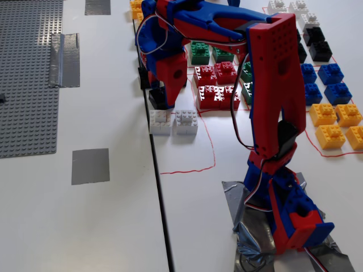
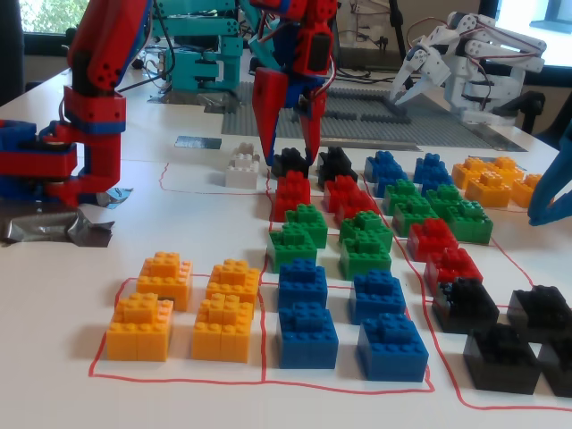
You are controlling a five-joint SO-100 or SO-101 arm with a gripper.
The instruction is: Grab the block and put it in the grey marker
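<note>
The block (image 2: 289,162), a small black studded brick, sits on the white table next to a second black brick (image 2: 335,164). In a fixed view it shows just below the red finger (image 1: 156,99). My gripper (image 2: 290,167) points down over it, one finger (image 2: 266,134) on each side, jaws apart at about the brick's width. Whether the fingers touch the brick is unclear. The gripper also shows from above (image 1: 163,95). The grey marker (image 1: 91,166), a smooth square tape patch, lies bare on the table to the lower left of the gripper.
Two white bricks (image 1: 173,122) stand just below the gripper. Red, green, blue, yellow and black bricks fill red-outlined areas to the right. A grey baseplate (image 1: 28,73) and a wrinkled tape strip (image 1: 64,59) lie left. The arm's base (image 1: 289,221) is taped down at the bottom right.
</note>
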